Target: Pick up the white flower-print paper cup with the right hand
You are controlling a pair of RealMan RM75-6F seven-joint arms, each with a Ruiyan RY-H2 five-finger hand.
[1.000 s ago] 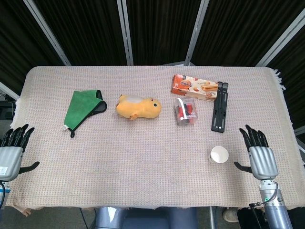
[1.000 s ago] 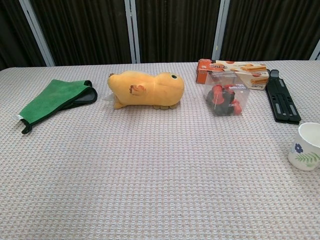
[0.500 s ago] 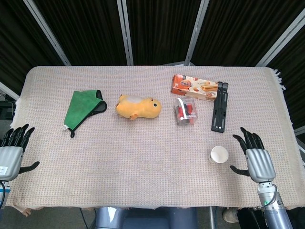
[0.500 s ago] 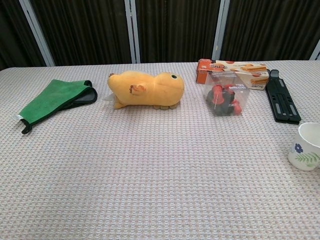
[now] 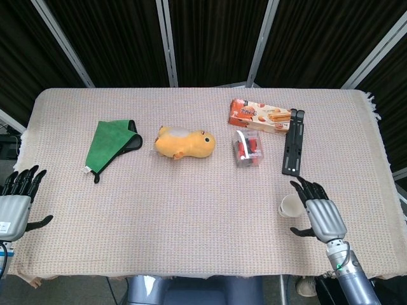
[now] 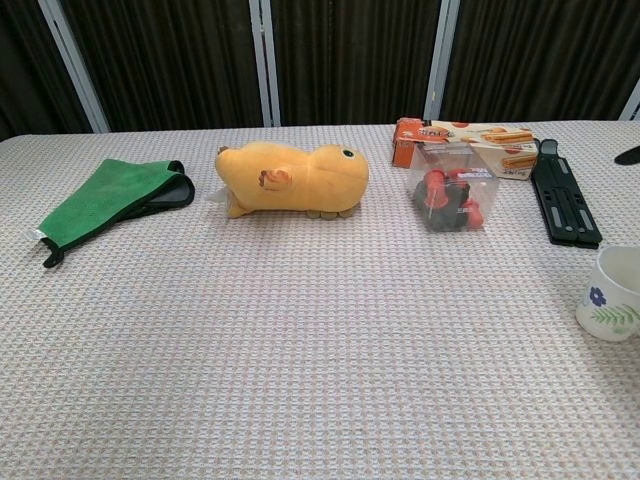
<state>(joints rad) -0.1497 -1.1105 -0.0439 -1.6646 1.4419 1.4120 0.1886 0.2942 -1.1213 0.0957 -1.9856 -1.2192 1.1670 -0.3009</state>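
The white flower-print paper cup [image 5: 289,205] stands upright near the table's front right; in the chest view the cup [image 6: 610,293] shows a blue flower and green leaves at the right edge. My right hand [image 5: 317,212] hovers just right of the cup, fingers spread, overlapping its right rim in the head view and holding nothing. In the chest view only a dark fingertip shows at the far right edge. My left hand [image 5: 15,202] hovers open at the table's front left edge.
A green cloth [image 5: 110,143], a yellow plush toy [image 5: 184,142], a clear box of red items [image 5: 247,148], a snack box [image 5: 261,115] and a black folded stand [image 5: 294,141] lie across the far half of the table [image 5: 191,216].
My right hand has moved left toward the cup, from a clear gap beside it to overlapping its right side. The cup and left hand have not moved.
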